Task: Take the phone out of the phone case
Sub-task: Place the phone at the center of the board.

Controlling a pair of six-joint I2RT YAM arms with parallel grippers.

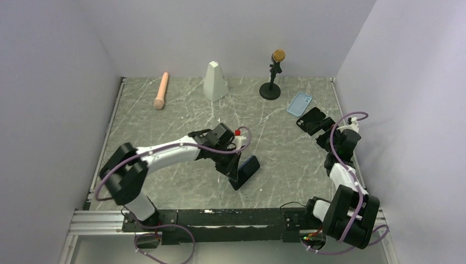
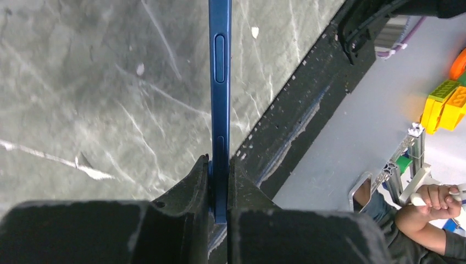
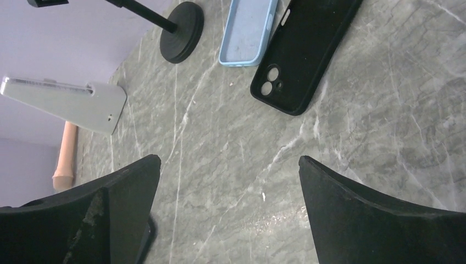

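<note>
My left gripper (image 1: 235,165) is shut on a dark-blue phone (image 1: 247,170), held on edge near the middle of the table. In the left wrist view the phone's thin blue side with its buttons (image 2: 220,66) runs up from between my gripper's (image 2: 220,160) jaws. The light-blue phone case (image 1: 299,103) lies open side up and empty at the back right, also in the right wrist view (image 3: 248,30). My right gripper (image 3: 228,160) is open and empty, above bare table near the case.
A black phone case with two camera holes (image 3: 305,52) lies next to the light-blue case. A microphone on a round black stand (image 1: 273,74), a white pyramid (image 1: 215,81) and a peach cylinder (image 1: 161,91) stand along the back. Walls close three sides.
</note>
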